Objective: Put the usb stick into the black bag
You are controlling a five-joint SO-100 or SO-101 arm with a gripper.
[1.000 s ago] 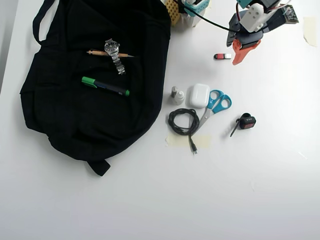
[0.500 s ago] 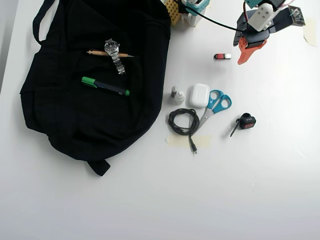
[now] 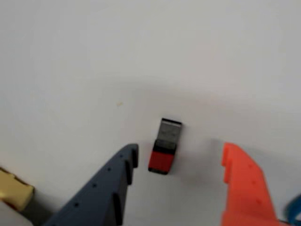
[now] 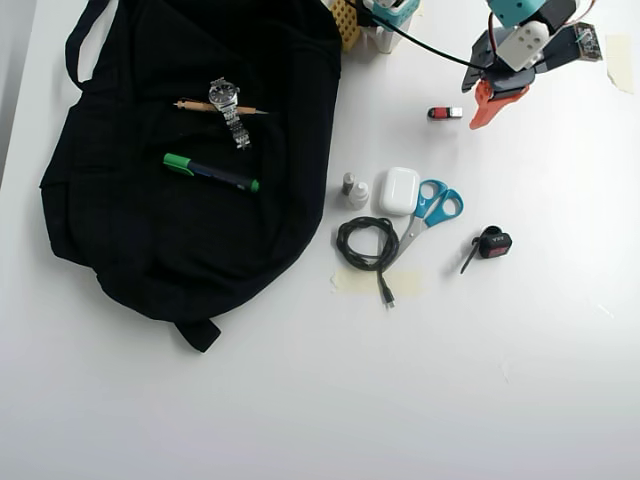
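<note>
The usb stick point(image 3: 164, 146) lies ungrasped on the table point(image 4: 520, 350) between the wide-open tool point(image 3: 178, 157) fingers, far from the black bag point(image 4: 150, 220).

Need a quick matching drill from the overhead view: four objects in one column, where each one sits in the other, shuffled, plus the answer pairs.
Things:
1. usb stick
2. green marker
3. scissors
4. wristwatch

Places:
A. on the black bag, lower of the two items named here
B. on the bare table, just left of the gripper
C. on the table, right of the white earbud case
D. on the black bag, lying across a pencil

Pairs: 1-B, 2-A, 3-C, 4-D
</note>
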